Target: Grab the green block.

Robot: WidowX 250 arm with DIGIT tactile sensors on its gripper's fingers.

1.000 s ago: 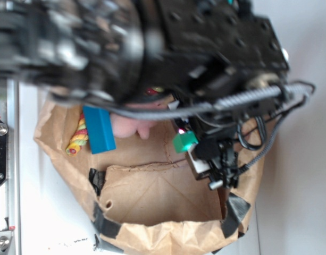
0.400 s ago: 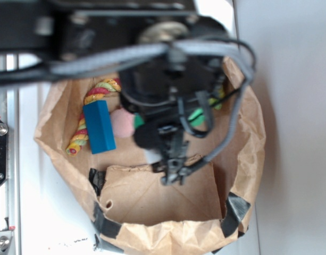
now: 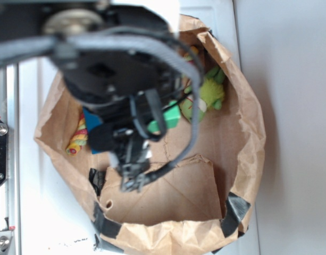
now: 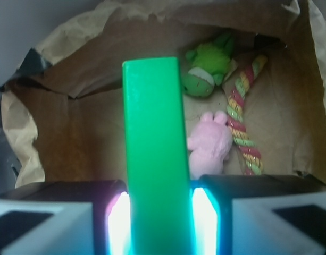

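Tool: the tool (image 4: 157,223) is seen clamped on the green block (image 4: 155,154), one lit pad (image 4: 119,223) pressed to each long side; in the exterior view the grip itself is hidden by the arm.
Green block: held between the pads, its long axis pointing straight out ahead of the tool; the free end is seen above the bag floor, apart from the toys. A green patch (image 3: 168,118) beside the arm in the exterior view is judged to be the same block.
Deciding relation: nothing lies between tool and block; the grasp is judged made, so only lifting clear of the bag is left, and the tall paper walls are what could be snagged.
Paper bag: an open brown paper bag (image 4: 72,138) with taped edges, standing on the white tabletop (image 3: 40,212) around and below the tool.
Contents, left to right from the tool: a blue block (image 3: 89,118), mostly hidden under the arm; a lime plush toy (image 4: 208,71) ahead and right of the block's tip; a pink plush (image 4: 209,144) just right of the block; a twisted rope toy (image 4: 242,119) farther right, touching the pink plush.
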